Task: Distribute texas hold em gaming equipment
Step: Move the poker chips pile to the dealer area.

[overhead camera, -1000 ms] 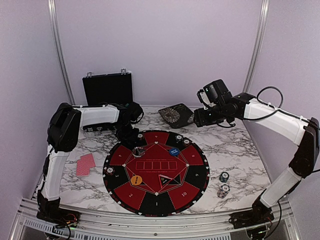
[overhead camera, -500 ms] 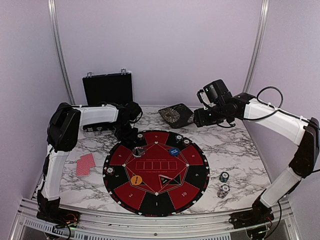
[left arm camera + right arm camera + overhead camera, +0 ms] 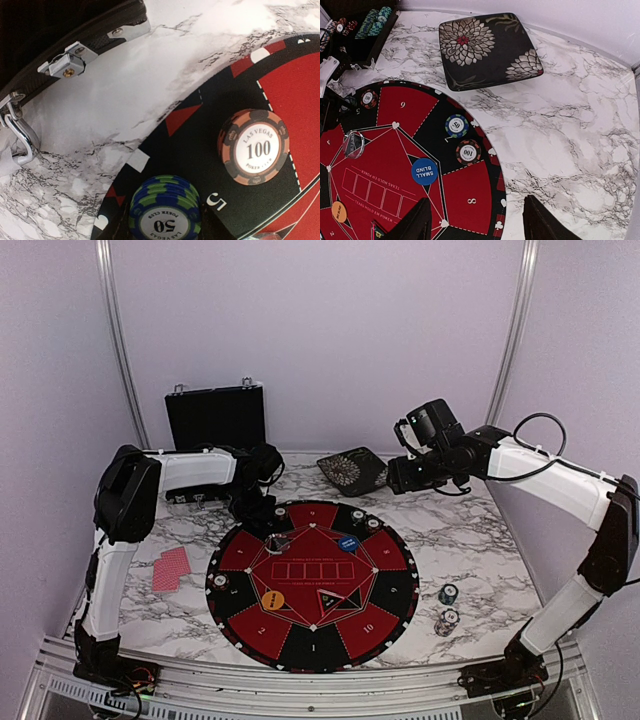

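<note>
Chips: small stiff discs with smooth faces and striped rims. Probably light singly, dense in a pile. Lying flat they offer only the rim, so the pinch should go across the width, low down. A pile may shear if squeezed high.

Cards (image 3: pixel 172 568): thin, bendy, likely slick. Flat on the table (image 3: pixel 470 540) they give little edge — a corner or short side looks like the best hold.

Positions:
- The cards lie left of the round mat (image 3: pixel 300 640), fanned a little.
- A green-topped pile (image 3: pixel 448 593) and a second pile (image 3: pixel 446 620) sit just beside each other, right of the mat.
- On the mat's rim, a 100 chip (image 3: pixel 254 147) lies by seat 5.
- A 50 pile (image 3: pixel 165 215) shows near it; resting or carried, I cannot tell.
- On the far side, a 50 chip (image 3: pixel 456 125) and another 100 chip (image 3: pixel 469 151) lie close together.
- In the red field are a blue button (image 3: pixel 424 171), an orange button (image 3: pixel 339 212) and a clear disc (image 3: pixel 354 143).
- More chips are in the case (image 3: pixel 355 35).

Left gripper (image 3: pixel 258 512): over the mat's far-left edge, beside the case. Its own camera shows fingertips at the bottom edge. Jaws partly open — pinching what, if anything, I cannot tell.

Right gripper (image 3: pixel 476 205): hangs above the mat's far-right part, near the patterned dish (image 3: pixel 490 50). Fingers (image 3: pixel 417 222) are spread wide with nothing between them, touching nothing.
</note>
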Robot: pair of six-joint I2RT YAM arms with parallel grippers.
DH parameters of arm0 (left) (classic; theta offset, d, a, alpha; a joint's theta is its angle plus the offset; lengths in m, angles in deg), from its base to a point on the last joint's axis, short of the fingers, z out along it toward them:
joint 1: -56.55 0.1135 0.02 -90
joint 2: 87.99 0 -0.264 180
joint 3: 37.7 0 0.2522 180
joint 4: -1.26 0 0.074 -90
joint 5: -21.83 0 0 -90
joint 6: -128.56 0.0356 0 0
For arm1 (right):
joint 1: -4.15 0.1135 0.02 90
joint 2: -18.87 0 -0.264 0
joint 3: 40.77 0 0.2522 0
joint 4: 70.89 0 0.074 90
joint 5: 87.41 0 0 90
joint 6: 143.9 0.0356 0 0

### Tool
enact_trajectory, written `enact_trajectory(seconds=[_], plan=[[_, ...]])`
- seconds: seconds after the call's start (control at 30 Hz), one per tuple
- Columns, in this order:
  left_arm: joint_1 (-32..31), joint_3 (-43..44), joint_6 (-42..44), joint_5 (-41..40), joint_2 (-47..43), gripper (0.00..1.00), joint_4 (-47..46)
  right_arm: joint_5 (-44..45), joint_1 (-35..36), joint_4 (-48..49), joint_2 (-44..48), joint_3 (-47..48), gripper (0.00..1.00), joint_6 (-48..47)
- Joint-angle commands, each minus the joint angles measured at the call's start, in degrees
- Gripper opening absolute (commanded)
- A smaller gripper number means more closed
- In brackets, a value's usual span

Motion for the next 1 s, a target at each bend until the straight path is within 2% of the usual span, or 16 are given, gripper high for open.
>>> enact_trajectory(seconds=[0.0,0.97], plan=[[0.2,-1.4,0.6,0.4,3.0,0.39,4.4,-0.4,-0.2,0.8,0.0,0.1,0.6,0.8],[0.2,2.3,3.1,1.1,-3.5,0.67,5.4,-2.1,-0.2,0.5,0.2,0.7,0.6,1.3]])
